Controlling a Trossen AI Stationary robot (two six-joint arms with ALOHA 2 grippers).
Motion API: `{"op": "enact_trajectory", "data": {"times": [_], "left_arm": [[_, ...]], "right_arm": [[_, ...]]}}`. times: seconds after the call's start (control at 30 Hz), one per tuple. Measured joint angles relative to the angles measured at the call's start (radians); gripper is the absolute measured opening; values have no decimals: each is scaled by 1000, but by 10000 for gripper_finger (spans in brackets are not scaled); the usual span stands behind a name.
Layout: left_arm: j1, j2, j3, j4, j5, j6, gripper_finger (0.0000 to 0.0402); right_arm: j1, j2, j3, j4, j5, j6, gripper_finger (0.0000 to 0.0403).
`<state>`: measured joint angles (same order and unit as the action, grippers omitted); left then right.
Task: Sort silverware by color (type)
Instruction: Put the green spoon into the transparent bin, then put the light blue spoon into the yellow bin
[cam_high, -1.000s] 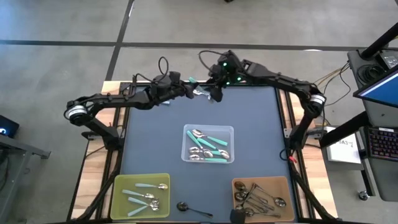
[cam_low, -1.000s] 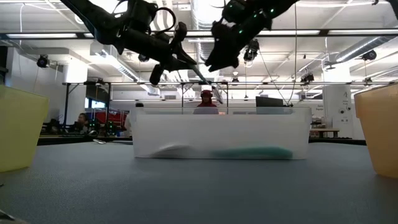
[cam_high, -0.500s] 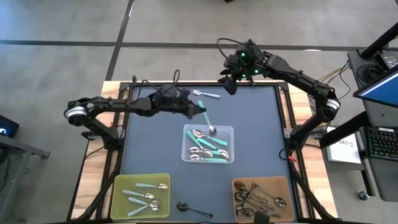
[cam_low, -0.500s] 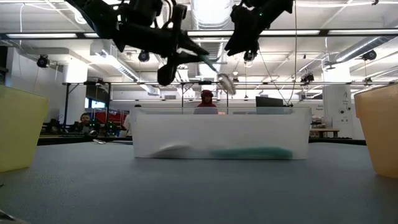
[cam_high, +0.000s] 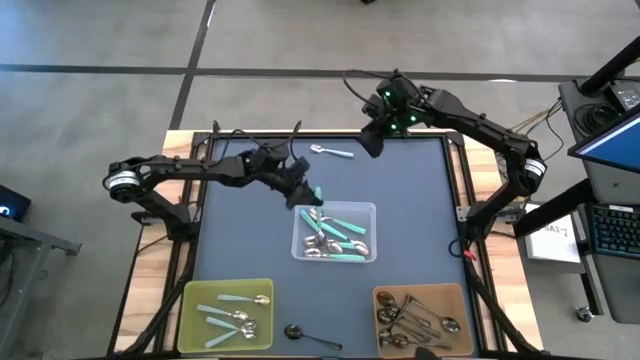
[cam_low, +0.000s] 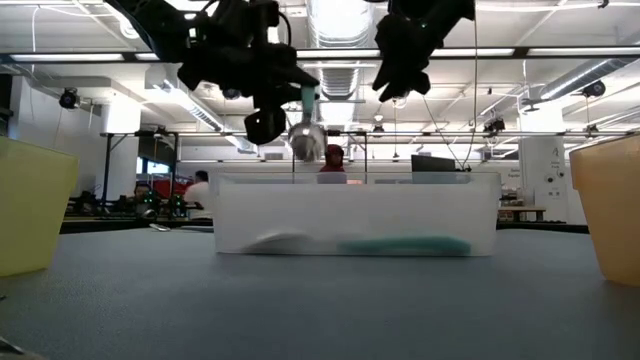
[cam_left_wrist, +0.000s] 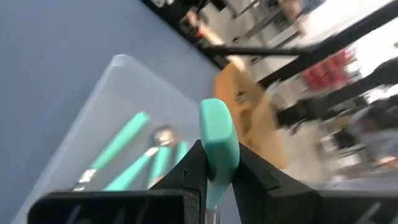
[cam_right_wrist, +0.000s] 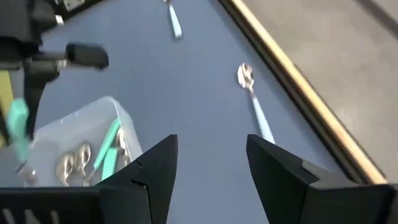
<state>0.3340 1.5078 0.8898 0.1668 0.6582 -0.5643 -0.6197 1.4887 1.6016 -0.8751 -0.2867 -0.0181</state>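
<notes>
- Left gripper (cam_high: 303, 193): clamped on a teal spoon (cam_low: 308, 118) by the handle, long axis near vertical, bowl down.
- Position: above the clear bin's (cam_high: 371, 208) far left corner; the bin lies just below and toward the front edge.
- Right gripper (cam_high: 372, 140): fingers apart, empty, well beyond the bin, beside a pale spoon (cam_high: 331, 152) lying on the table; right arm is nearer to it.

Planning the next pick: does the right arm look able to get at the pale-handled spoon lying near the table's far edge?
Probably yes. The right gripper hangs open, holding nothing, close beside the pale-handled spoon, which lies alone on bare mat. The left gripper, shut on a teal spoon, is over at the clear bin.
</notes>
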Motion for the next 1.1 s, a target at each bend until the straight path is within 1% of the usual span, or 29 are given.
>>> {"op": "enact_trajectory", "data": {"times": [0.17, 0.23, 0.33, 0.43, 0.57, 0.63, 0.7, 0.8, 0.87, 1.0, 1.1], "left_arm": [[0, 1, 0, -140, -57, 176, 34], [0, 2, 3, -173, -73, 203, 34], [0, 3, 41, -222, -73, 225, 38], [-4, 2, 92, -276, -86, 286, 78], [-20, 8, 160, -359, -229, 368, 129], [-25, 22, 196, -417, -252, 414, 142], [-30, 49, 241, -452, -242, 437, 147], [-42, 100, 315, -471, -185, 443, 150], [-48, 140, 380, -506, -176, 455, 149], [-51, 226, 534, -696, -183, 565, 142], [-49, 288, 636, -823, -229, 658, 136]], "right_arm": [[0, 0, 0, -88, 0, 0, 182], [0, 0, 0, -129, 2, 0, 182], [0, 0, 0, -180, 23, -1, 182], [0, 0, 0, -203, 78, -5, 182], [0, 1, 0, -205, 138, -33, 182], [-1, 1, 0, -214, 141, -52, 182], [0, 1, 0, -218, 141, -70, 182], [0, 1, -1, -220, 142, -86, 182], [0, 1, -1, -220, 163, -90, 182], [-1, 1, -2, -220, 199, -100, 182], [-1, 7, -8, -220, 210, -131, 182]]}}
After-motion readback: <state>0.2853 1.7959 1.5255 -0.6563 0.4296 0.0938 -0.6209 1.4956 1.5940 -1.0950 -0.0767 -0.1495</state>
